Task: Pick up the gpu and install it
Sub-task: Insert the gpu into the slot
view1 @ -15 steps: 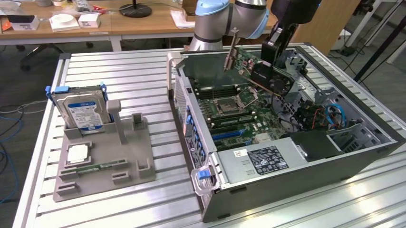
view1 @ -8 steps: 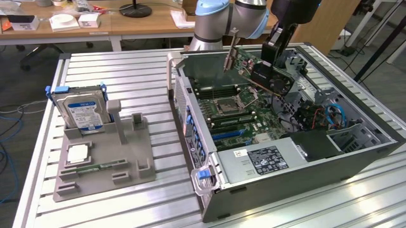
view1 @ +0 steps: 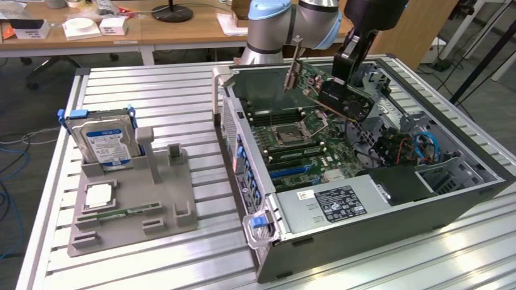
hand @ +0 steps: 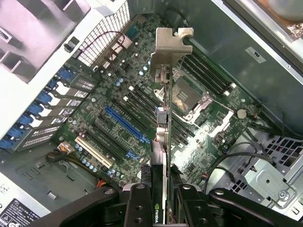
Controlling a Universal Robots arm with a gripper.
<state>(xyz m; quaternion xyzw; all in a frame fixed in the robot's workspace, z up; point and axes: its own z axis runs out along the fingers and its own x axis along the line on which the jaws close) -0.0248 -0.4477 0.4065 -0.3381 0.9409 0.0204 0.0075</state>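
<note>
Open tower computer case point(view1: 475, 178) lying on its side on a slatted aluminium table point(view1: 161, 90). The gripper point(hand: 161, 191) pinches the gpu point(hand: 162, 137) between its two black fingers point(hand: 138, 203). The card is held edge-on in the air above the motherboard point(hand: 109, 94), its silver end bracket point(hand: 168, 47) farthest from the fingers. In the wrist view it overlies the region between the blue expansion slot point(hand: 124, 124) and the CPU socket point(hand: 187, 94). At the exterior view's left, a grey fixture point(view1: 161, 205) carries an upright hard drive point(view1: 103, 142) and a flat memory stick point(view1: 121, 212).
</note>
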